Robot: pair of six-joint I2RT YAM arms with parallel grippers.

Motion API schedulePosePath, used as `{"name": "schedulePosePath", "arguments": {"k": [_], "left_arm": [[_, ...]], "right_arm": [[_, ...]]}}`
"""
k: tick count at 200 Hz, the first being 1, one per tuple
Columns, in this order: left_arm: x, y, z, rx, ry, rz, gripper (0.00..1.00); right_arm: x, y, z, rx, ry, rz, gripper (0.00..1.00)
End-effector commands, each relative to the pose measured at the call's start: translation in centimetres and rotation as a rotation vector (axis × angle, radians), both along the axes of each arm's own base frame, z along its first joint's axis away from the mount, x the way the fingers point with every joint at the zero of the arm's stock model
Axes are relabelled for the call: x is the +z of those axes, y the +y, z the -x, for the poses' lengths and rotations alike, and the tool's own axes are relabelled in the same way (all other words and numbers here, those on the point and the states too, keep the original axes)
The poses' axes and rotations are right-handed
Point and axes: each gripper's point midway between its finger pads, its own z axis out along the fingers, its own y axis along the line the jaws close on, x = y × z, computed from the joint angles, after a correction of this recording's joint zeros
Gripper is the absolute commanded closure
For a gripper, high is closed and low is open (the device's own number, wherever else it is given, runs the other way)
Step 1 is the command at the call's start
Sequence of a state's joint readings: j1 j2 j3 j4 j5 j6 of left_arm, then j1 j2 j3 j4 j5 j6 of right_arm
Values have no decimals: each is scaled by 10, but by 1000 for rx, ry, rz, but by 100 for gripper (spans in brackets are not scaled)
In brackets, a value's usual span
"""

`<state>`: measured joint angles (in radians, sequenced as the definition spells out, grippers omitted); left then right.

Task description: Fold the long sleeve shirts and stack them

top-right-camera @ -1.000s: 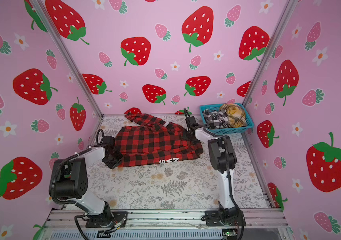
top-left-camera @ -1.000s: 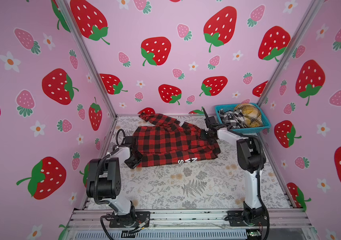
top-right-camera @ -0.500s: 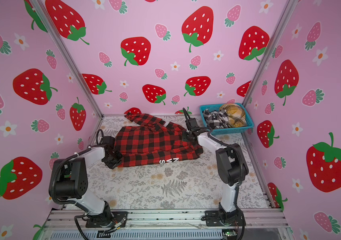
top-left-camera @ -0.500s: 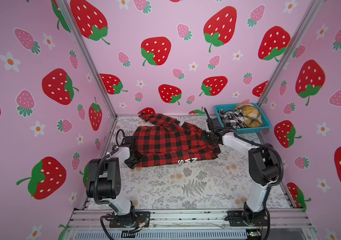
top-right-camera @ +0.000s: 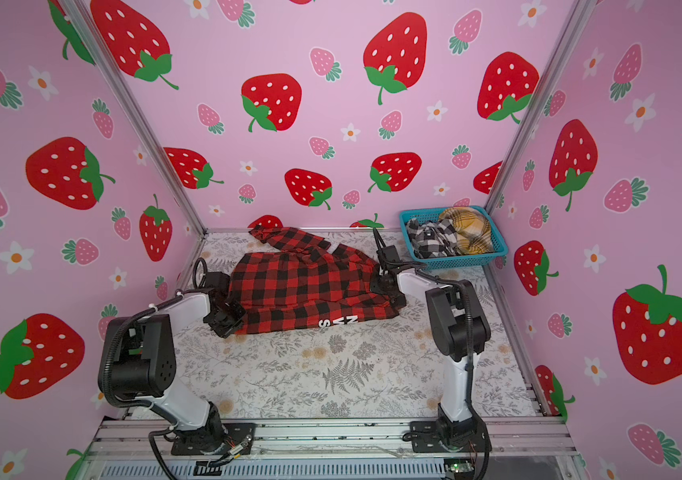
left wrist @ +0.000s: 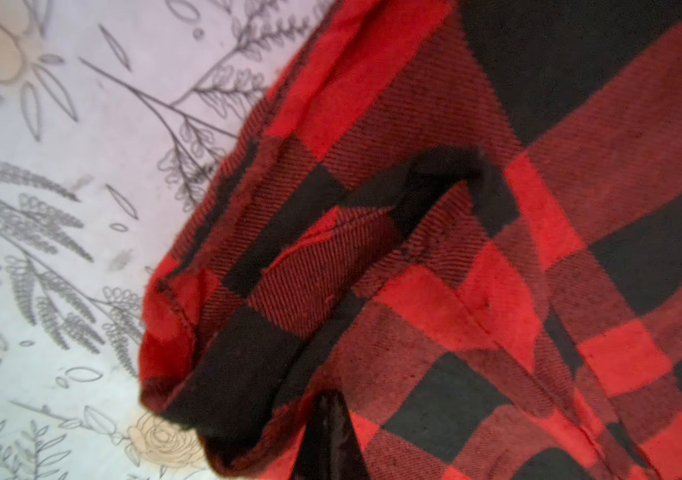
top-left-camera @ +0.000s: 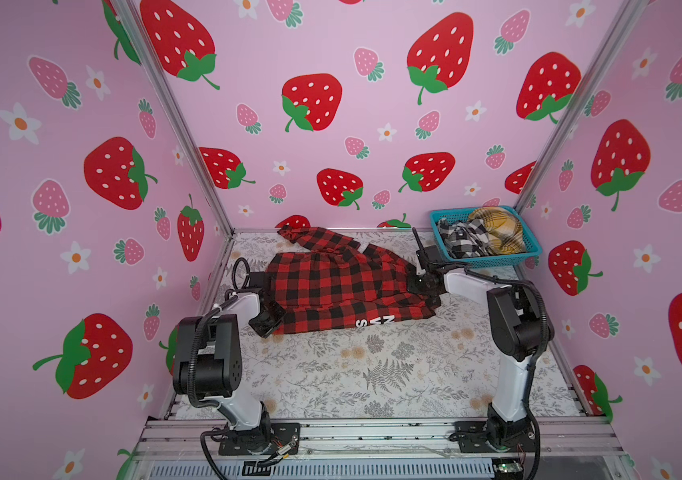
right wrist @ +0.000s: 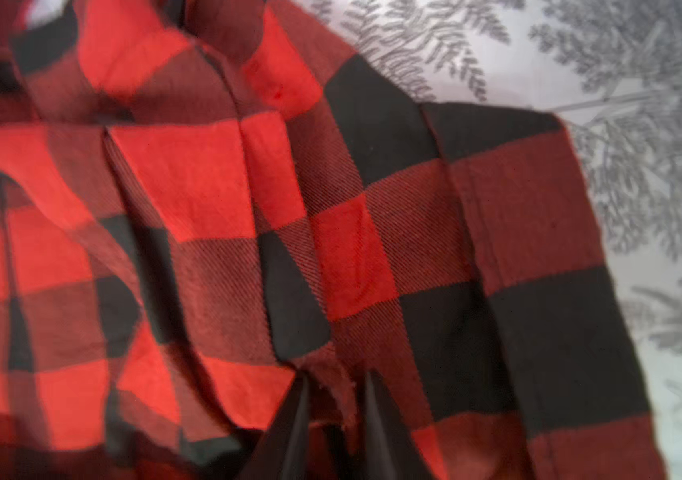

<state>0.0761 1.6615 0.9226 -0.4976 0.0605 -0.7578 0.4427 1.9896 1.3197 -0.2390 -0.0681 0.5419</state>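
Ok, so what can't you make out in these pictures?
- Right hand: cloth sits in its jaws, but blur in the right wrist view hides whether it's clamped.
- White lettering on that shirt: cut off by a fold.
- Checked shirt and yellow shirt: bunched in the basket, shapes unclear.

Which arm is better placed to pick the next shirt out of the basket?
Probably the right: the right gripper sits just in front of the teal basket, while the left gripper is on the opposite side, shut on the red-and-black shirt.
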Motion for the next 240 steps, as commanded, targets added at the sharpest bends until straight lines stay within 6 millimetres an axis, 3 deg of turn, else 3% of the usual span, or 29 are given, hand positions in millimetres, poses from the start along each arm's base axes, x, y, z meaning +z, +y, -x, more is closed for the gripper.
{"name": "schedulePosePath", "arguments": {"k": [1, 38, 54, 89, 107, 128, 144, 160, 173, 203, 240], "left_arm": [[-13, 13, 9, 14, 66, -51, 100], [-12, 16, 6, 14, 68, -65, 100], [-12, 18, 6, 16, 76, -71, 100], [-10, 22, 9, 27, 77, -73, 100], [-7, 19, 10, 23, 68, -62, 100], [3, 18, 9, 21, 44, -62, 100], [17, 18, 7, 23, 7, -63, 100], [32, 16, 3, 16, -31, -63, 100], [43, 12, 0, 0, -60, -64, 100], [55, 2, -8, -53, -82, -69, 100], [45, -6, -6, -64, -61, -45, 100]], "right_arm": [[9, 5, -10, 17, -28, -23, 90], [15, -1, 10, 12, -25, 25, 98], [5, -6, 37, 8, 17, 61, 100], [-28, -15, 115, 25, 135, 126, 100], [-28, -22, 130, 22, 148, 131, 96], [2, -24, 108, 2, 57, 165, 73], [31, -21, 79, -24, -30, 185, 52], [51, -13, 48, -49, -100, 193, 41], [59, -6, 23, -71, -130, 191, 39], [45, 6, -27, -104, -117, 152, 44], [17, 20, -54, -68, -67, 119, 48]]}}
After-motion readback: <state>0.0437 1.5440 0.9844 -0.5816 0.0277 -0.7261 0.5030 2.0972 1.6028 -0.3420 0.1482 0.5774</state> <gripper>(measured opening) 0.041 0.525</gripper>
